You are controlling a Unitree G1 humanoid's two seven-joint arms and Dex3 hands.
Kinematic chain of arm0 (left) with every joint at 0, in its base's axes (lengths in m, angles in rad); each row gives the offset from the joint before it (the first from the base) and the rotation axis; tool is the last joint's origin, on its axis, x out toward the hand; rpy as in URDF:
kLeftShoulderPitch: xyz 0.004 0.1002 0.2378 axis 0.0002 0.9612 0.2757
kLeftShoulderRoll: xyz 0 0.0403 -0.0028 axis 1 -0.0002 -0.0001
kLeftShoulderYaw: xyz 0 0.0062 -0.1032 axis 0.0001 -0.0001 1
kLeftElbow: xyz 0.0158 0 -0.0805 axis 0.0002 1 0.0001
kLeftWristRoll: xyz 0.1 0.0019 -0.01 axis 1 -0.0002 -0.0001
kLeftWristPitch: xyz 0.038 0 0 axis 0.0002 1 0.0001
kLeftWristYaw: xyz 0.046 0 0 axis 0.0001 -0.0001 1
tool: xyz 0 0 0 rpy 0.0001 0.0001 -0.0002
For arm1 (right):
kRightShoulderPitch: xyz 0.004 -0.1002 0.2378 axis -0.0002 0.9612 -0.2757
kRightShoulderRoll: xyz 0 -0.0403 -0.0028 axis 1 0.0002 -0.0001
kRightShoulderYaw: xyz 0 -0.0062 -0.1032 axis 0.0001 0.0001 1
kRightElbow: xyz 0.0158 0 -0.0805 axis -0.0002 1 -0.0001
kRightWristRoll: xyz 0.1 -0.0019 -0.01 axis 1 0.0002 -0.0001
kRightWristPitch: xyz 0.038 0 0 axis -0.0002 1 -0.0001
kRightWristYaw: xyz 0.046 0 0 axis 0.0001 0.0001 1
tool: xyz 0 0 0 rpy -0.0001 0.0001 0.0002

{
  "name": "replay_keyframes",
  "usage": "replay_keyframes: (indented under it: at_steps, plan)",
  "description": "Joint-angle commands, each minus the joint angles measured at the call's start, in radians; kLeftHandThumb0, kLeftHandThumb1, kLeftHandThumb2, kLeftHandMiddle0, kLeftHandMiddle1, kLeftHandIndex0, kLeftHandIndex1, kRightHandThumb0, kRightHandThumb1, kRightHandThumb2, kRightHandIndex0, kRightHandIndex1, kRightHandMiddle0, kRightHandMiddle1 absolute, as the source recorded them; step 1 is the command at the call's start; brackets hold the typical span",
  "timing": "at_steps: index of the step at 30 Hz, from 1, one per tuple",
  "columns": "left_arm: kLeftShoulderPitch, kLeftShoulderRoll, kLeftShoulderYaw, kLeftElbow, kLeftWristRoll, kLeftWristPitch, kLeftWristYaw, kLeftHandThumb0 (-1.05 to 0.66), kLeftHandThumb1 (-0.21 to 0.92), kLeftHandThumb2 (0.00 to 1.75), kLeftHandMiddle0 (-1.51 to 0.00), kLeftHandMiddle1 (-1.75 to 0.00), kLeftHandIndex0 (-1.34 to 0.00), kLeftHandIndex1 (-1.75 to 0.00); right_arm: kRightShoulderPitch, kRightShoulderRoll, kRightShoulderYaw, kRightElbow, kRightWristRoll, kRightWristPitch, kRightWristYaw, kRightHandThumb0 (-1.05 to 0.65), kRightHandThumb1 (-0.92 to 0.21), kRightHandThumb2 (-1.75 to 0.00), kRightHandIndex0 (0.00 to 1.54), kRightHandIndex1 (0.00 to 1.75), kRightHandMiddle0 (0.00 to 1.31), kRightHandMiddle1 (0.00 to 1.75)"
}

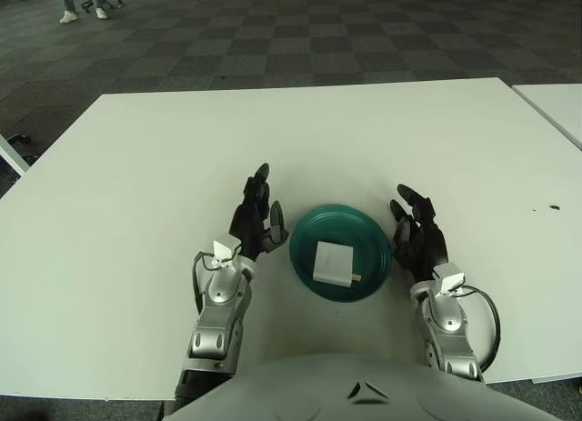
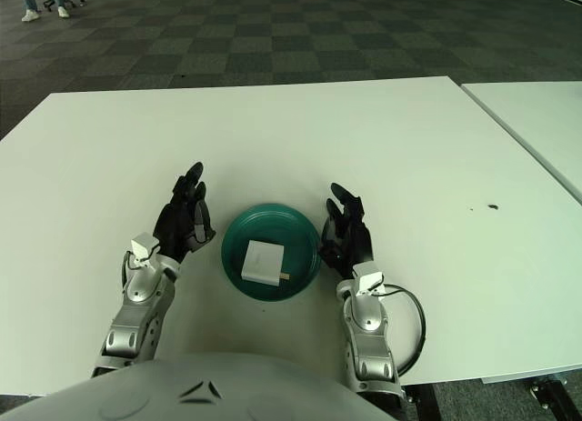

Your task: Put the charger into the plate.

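White charger (image 1: 333, 263) lies flat inside the green plate (image 1: 371, 235), near its centre, on a white table (image 1: 136, 166). Left hand (image 1: 255, 223) just left of plate, fingers spread & extended, holding nothing, not touching charger. Right hand (image 1: 421, 239) just right of plate, fingers also loosely open, empty. Dark checkered floor (image 1: 273, 39) beyond the table's far edge.

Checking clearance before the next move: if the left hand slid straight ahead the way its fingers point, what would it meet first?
Nothing, as far as I can see: the left hand points away over bare table, left of the plate.
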Motion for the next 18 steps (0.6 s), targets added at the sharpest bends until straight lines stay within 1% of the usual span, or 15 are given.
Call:
replay_keyframes:
  at_steps: [1,9,14,18]
  plan:
    - [0.009,0.014,0.018,0.006,-0.011,0.010,0.006,-1.05,0.92,1.09,-0.06,-0.01,0.00,-0.16,0.035,0.002,-0.002,0.023,0.001,0.049,-0.003,-0.93,-0.92,-0.95,0.32,0.01,0.00,0.68]
    - [0.051,0.038,0.029,0.017,-0.017,-0.002,-0.008,-1.04,0.92,1.11,-0.06,-0.01,0.00,-0.13,0.044,0.000,-0.004,0.010,0.007,0.058,0.000,-0.92,-0.92,-0.95,0.35,0.02,0.00,0.71]
    - [0.095,0.035,0.008,0.008,-0.016,-0.010,-0.008,-1.05,0.92,1.12,-0.05,0.00,0.00,-0.12,0.051,0.001,-0.006,0.004,0.013,0.063,0.000,-0.91,-0.92,-0.94,0.37,0.02,0.00,0.72]
    - [0.114,0.034,-0.002,0.000,-0.015,-0.009,-0.008,-1.05,0.92,1.12,-0.05,0.00,0.00,-0.11,0.054,0.001,-0.007,0.005,0.012,0.060,-0.001,-0.92,-0.92,-0.94,0.37,0.02,0.00,0.74]
